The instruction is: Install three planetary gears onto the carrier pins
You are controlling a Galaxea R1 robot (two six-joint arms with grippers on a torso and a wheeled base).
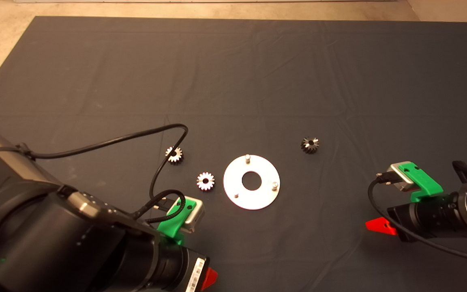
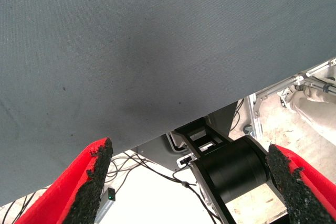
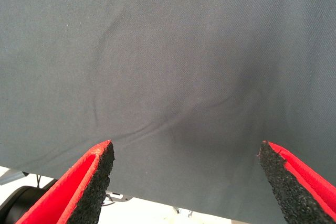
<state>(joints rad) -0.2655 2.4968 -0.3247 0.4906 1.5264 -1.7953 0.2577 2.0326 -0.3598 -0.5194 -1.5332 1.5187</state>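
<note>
The head camera looks down from above on the whole mat [image 1: 233, 73], from some way off, with the plate [image 1: 251, 182] near the middle. Each wrist camera sits close over the mat and looks along its own fingers [image 2: 94, 182] [image 3: 92, 182] (past the mat's edge). All views share only the mat.

In the head view the left arm [image 1: 55, 239] is cut off by the lower-left edge, and its gripper [image 1: 209, 279] shows only one red tip. The right arm [image 1: 440, 215] runs off at 3 o'clock. A black cable [image 1: 164, 162] crosses part of the gear [image 1: 174, 154] at 10 o'clock of the round plate [image 1: 251, 182]. Tooth counts too small to tell.
</note>
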